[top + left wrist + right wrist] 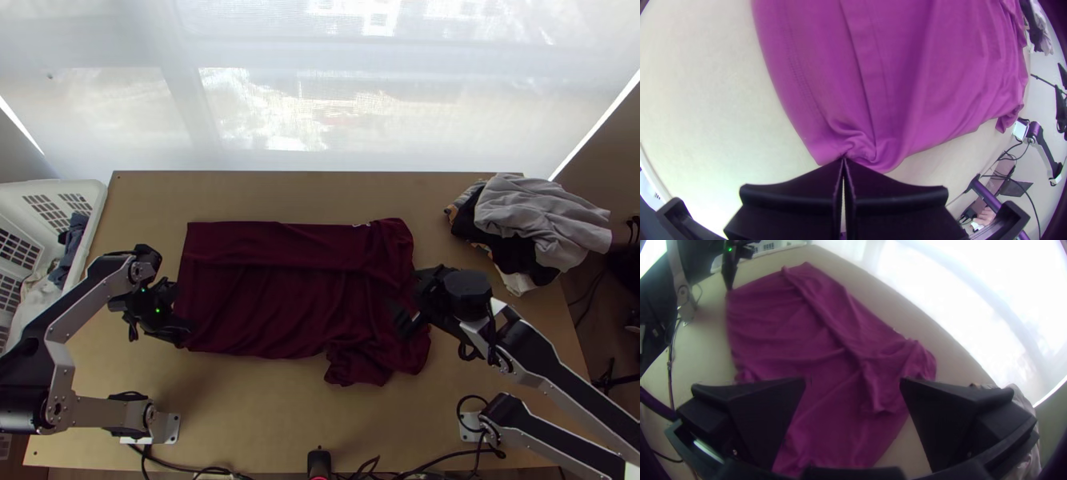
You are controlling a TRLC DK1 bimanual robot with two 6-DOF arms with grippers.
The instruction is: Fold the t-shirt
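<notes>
T-shirt [272, 308] | pale mark [362, 225] too small to read | left tool [186, 334] pinching its corner | right tool [406, 310] gaping

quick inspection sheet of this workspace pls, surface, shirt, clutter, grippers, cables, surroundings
surface: light wooden table, arm bases at its near edge
job's things: dark red t-shirt, far side folded over in a long strip, near right part bunched
clutter: heap of clothes at far right; white basket holding clothes at left
left gripper: jaws shut on the shirt's near left corner
right gripper: jaws open over the shirt's right part
cables: black cables along the near edge
surroundings: bright, pale window covering beyond the far edge
</notes>
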